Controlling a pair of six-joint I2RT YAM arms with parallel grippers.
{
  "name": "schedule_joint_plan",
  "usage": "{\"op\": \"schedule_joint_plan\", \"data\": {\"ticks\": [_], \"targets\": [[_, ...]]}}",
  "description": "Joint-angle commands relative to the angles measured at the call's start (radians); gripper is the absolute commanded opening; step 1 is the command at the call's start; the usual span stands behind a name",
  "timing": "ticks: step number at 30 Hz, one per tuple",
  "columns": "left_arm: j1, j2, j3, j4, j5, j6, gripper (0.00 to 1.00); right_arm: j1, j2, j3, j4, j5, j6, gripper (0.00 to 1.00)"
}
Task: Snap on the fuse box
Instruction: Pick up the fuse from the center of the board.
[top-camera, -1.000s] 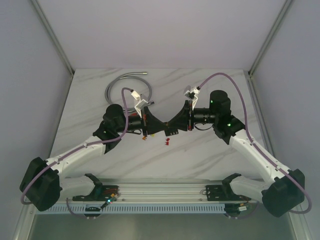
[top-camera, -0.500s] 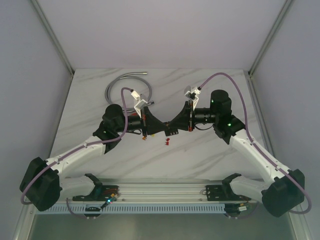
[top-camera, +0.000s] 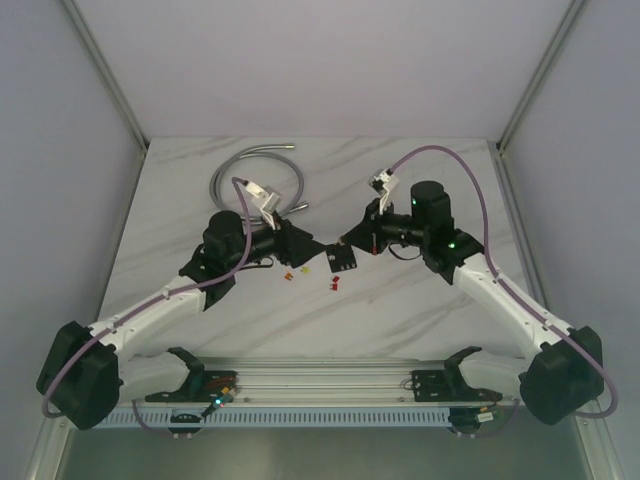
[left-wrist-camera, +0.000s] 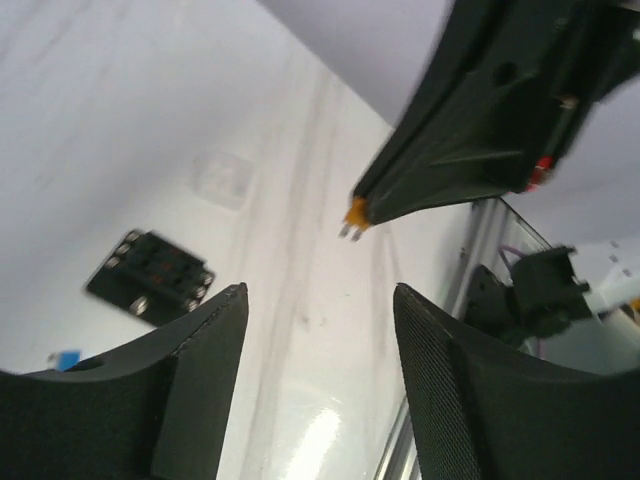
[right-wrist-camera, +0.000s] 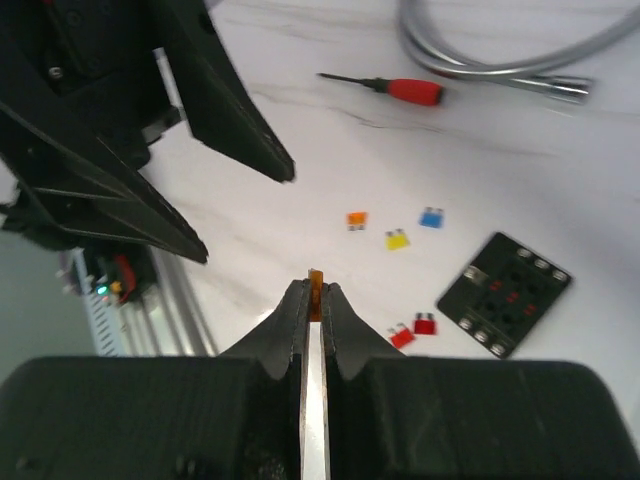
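Top view: fuse box (top-camera: 343, 259) lies flat on the marble table (top-camera: 180, 190), close to table centre, free of both grippers.

Fuse box, right wrist view (right-wrist-camera: 504, 293): black, roughly square, sitting corner-up like a diamond. A row of small silver terminals runs along its 1 o'clock edge, another along its 7 o'clock edge. A few red spots show in the middle slots. No cover on it. In the left wrist view it is blurred; only the black body and silver terminals can be made out.

Right gripper (right-wrist-camera: 315, 300): jaws pressed together, pinching a small orange fuse (right-wrist-camera: 316, 280) at the very tips, above the table. The box is at 3 o'clock from those tips.

Left gripper (left-wrist-camera: 320, 292): jaws spread, nothing between them.

Two red fuses (right-wrist-camera: 414, 330) lie just beside the box's 8 o'clock corner. Loose fuses (right-wrist-camera: 397, 239), one each of orange, yellow and blue, lie at 10 o'clock of the box. Red-handled screwdriver (right-wrist-camera: 400, 90) and metal hose (right-wrist-camera: 480, 60) lie at 12 o'clock, close together.
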Motion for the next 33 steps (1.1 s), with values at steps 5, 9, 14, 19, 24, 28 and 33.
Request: {"op": "schedule_joint_plan", "data": {"ticks": [5, 9, 14, 19, 24, 28, 33], "targets": [[0.098, 0.029, -0.023, -0.121, -0.227, -0.080, 0.82, 0.043, 0.044, -0.022, -0.011, 0.470, 0.050, 0.00], [0.140, 0.069, -0.024, -0.143, -0.250, -0.115, 0.90, 0.097, 0.098, -0.025, 0.009, 0.637, 0.069, 0.00], [0.157, 0.124, -0.007, -0.181, -0.264, -0.125, 0.96, 0.150, 0.183, -0.021, 0.037, 0.817, 0.097, 0.00], [0.166, 0.170, 0.011, -0.212, -0.281, -0.130, 0.99, 0.184, 0.266, -0.008, 0.055, 0.949, 0.121, 0.00], [0.168, 0.215, 0.026, -0.225, -0.286, -0.131, 1.00, 0.210, 0.334, 0.008, 0.067, 1.029, 0.131, 0.00], [0.172, 0.241, 0.040, -0.244, -0.294, -0.131, 1.00, 0.220, 0.384, 0.013, 0.086, 1.055, 0.143, 0.00], [0.176, 0.246, 0.049, -0.257, -0.297, -0.134, 1.00, 0.230, 0.431, 0.031, 0.093, 1.076, 0.147, 0.00]]}}
